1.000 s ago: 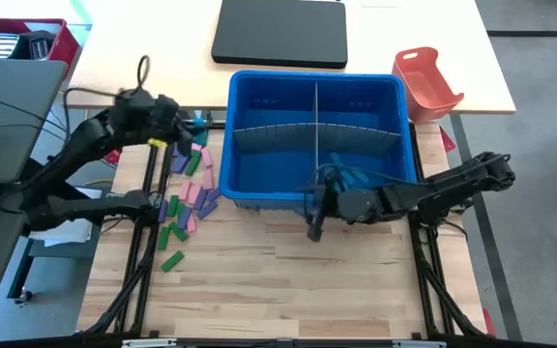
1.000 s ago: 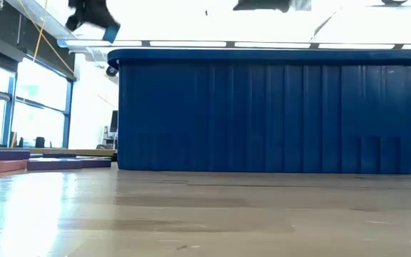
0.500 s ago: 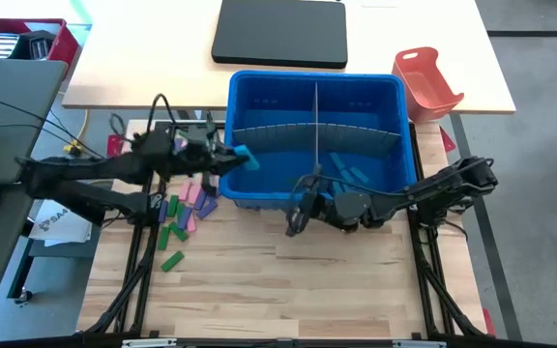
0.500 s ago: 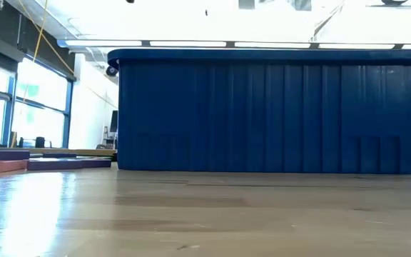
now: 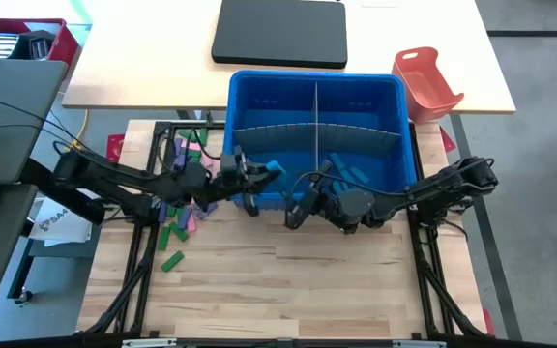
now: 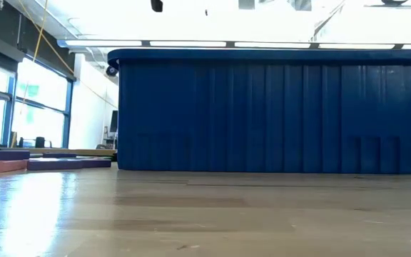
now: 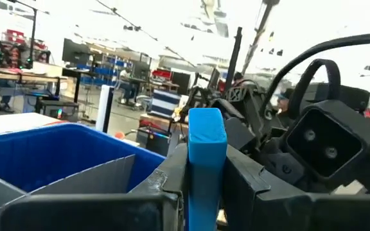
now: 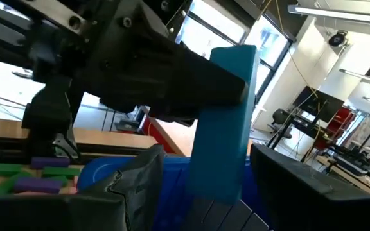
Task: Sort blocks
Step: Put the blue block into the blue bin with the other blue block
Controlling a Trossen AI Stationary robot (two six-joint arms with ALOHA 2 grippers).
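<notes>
Over the blue bin's near-left corner, about seven o'clock from its centre, the left gripper [image 5: 267, 172] pinches a blue block [image 7: 207, 160] upright between nearly closed fingers. Just at its three o'clock, above the bin's [image 5: 370, 89] near rim, the right gripper [image 5: 303, 198] faces it with fingers spread wide around nothing. More blue blocks [image 5: 348, 169] lie inside the bin's right compartment. At nine o'clock from the bin, loose blocks [image 5: 184, 201] in green, pink and purple lie heaped on the wooden table [image 5: 288, 280].
</notes>
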